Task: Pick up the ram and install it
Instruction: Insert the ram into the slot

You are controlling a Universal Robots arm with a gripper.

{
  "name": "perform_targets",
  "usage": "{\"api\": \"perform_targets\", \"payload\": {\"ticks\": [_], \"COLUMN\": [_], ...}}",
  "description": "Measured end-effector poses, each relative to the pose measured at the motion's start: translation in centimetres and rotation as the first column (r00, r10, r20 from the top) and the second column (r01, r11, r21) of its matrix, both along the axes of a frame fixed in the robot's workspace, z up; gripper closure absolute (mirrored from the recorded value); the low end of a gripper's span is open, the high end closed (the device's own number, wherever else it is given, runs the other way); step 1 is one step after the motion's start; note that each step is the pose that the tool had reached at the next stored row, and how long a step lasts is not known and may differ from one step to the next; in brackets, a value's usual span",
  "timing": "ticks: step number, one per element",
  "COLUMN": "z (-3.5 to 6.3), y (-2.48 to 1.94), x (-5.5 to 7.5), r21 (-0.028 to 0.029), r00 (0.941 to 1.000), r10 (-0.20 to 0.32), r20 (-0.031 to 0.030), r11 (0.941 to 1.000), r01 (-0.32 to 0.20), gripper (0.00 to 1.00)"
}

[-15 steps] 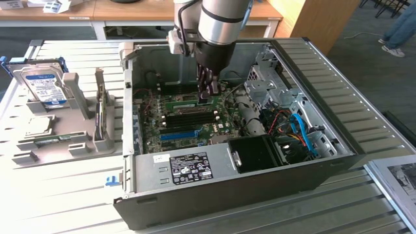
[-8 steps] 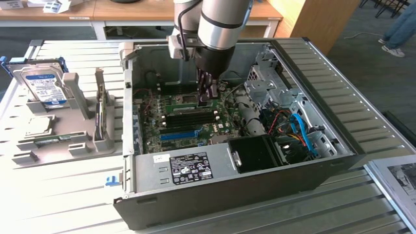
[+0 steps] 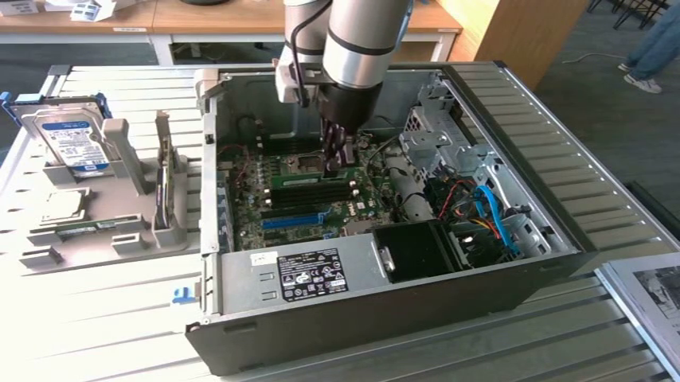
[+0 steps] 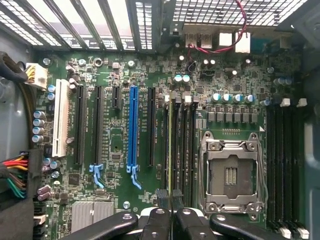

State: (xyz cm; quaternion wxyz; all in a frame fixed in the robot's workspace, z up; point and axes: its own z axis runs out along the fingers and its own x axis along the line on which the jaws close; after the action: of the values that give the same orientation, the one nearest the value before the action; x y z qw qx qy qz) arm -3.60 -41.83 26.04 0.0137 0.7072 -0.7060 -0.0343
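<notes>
The open computer case [image 3: 351, 334] lies on the slatted table [image 3: 95, 318], and the arm [image 3: 367, 40] reaches down into it over the motherboard [image 4: 112, 150]. The gripper [image 4: 171, 200], jaws drawn narrow, pinches one end of the ram [image 4: 170, 145]. The ram stands on edge along a black memory slot, between the long blue slot [image 4: 133, 130] and the processor socket [image 4: 231, 172], on the blue slot's far side. To seat it well, I judge the stick should be held upright and square over its slot. Gripped at one end, it could rock, so push straight down evenly.
</notes>
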Motion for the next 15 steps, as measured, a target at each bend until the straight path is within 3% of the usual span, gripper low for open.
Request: {"api": "perform_targets", "payload": {"ticks": [15], "z": [-1.02], "y": [0.0], "x": [0.0], "r21": [-0.0001], "r00": [1.0], "r10": [0.0], "r20": [0.0], "r11": [1.0], "r01": [0.0], "gripper": [0.88]}}
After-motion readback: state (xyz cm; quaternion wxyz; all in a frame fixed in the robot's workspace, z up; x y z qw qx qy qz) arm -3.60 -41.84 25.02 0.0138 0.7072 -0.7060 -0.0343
